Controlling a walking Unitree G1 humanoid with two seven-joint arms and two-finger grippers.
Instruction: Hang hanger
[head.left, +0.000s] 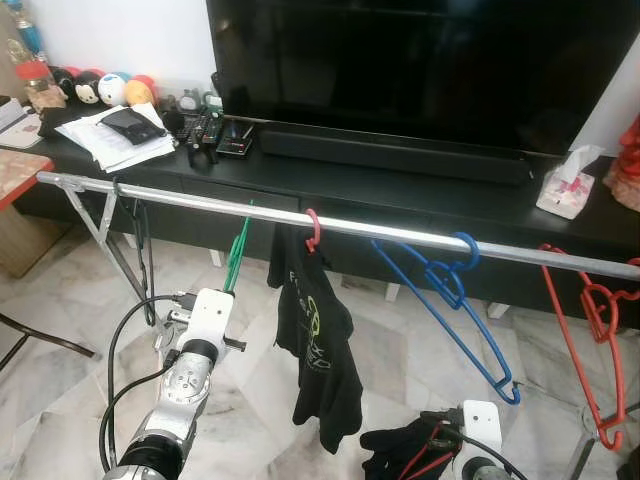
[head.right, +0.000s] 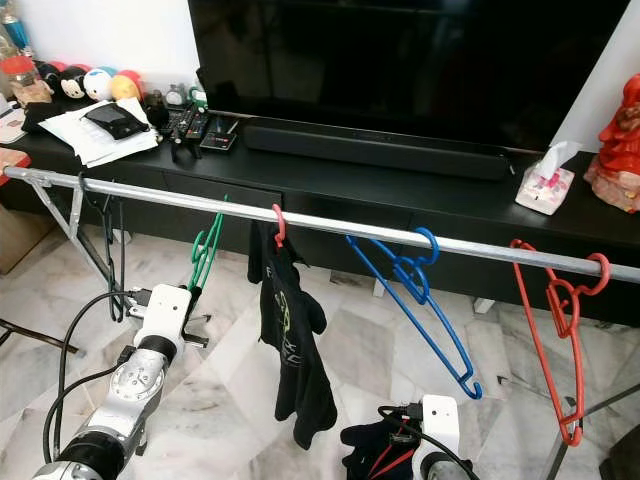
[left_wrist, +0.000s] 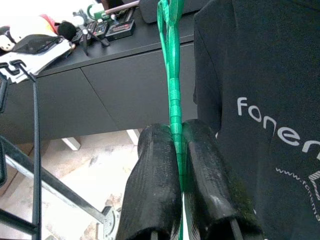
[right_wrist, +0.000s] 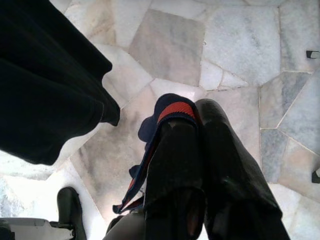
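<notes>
The left arm (head.left: 180, 385) reaches up toward 8 o'clock, its left gripper (left_wrist: 176, 165) with jaws pinched together. The right gripper (right_wrist: 200, 150) sits low at 5 o'clock, jaws also clamped.

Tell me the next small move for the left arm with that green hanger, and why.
Probably lift the left gripper a little toward the rail so the hook can catch. Its fingers are shut on the green hanger, whose top reaches the rail between the black hanger and the hung black shirt; whether it has hooked is unclear.

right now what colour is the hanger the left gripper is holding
Green hanger, pinched in the left gripper; the left wrist view shows it best.
</notes>
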